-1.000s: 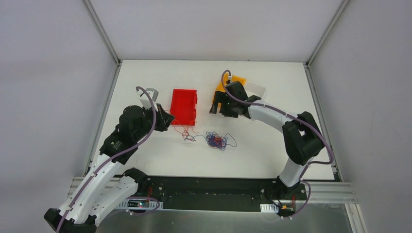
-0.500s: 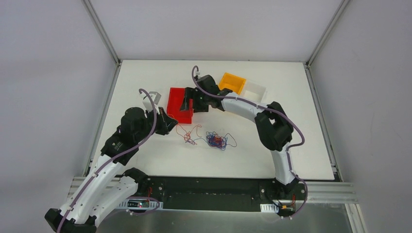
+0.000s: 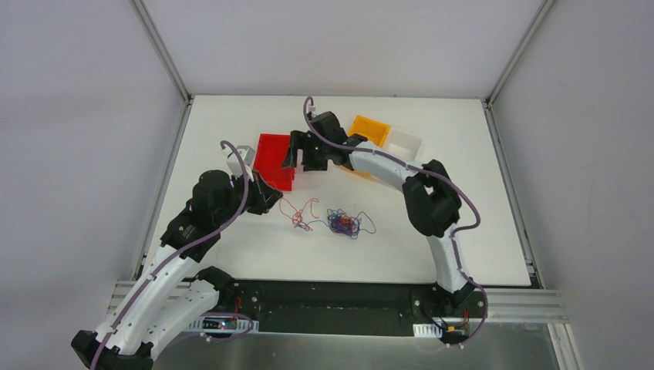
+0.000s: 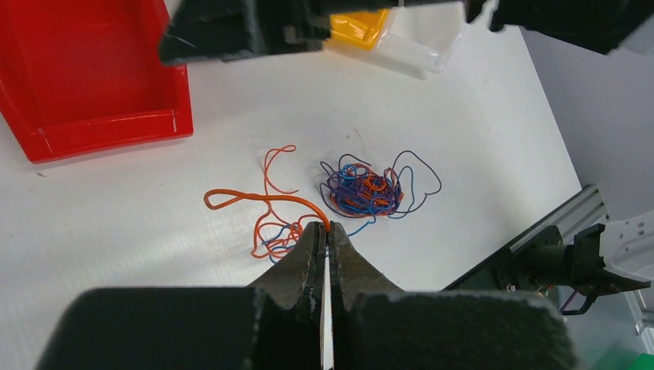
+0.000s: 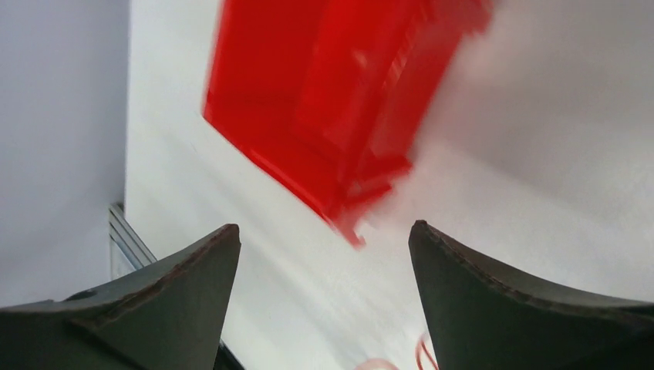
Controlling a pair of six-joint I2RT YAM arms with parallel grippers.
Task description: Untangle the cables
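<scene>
Red-orange strand (image 4: 262, 199) ends right between the tips of our left gripper (image 4: 325, 231), which is clenched on it. From there it loops out to the left across the table (image 3: 463, 193). The rest of the cables (image 4: 369, 191), 1 knotted clump of blue, red and dark wires, lie just beyond the tips and a little to the right. They are clear of the jaws but joined to the held strand by a few stray curls.

Our right gripper (image 5: 322, 227) hangs with its jaws spread wide and nothing between them, over the near corner of the red bin (image 3: 274, 158), which is blurred in its own camera. Behind it sit 2 more bins, the orange bin (image 3: 369, 129) and the white bin (image 3: 405, 145), side by side. Our right arm (image 3: 428, 200) arcs across the table behind the clump.

Bare table lies to the right of the clump and in front of it, as far as the near rail (image 3: 339, 289).
</scene>
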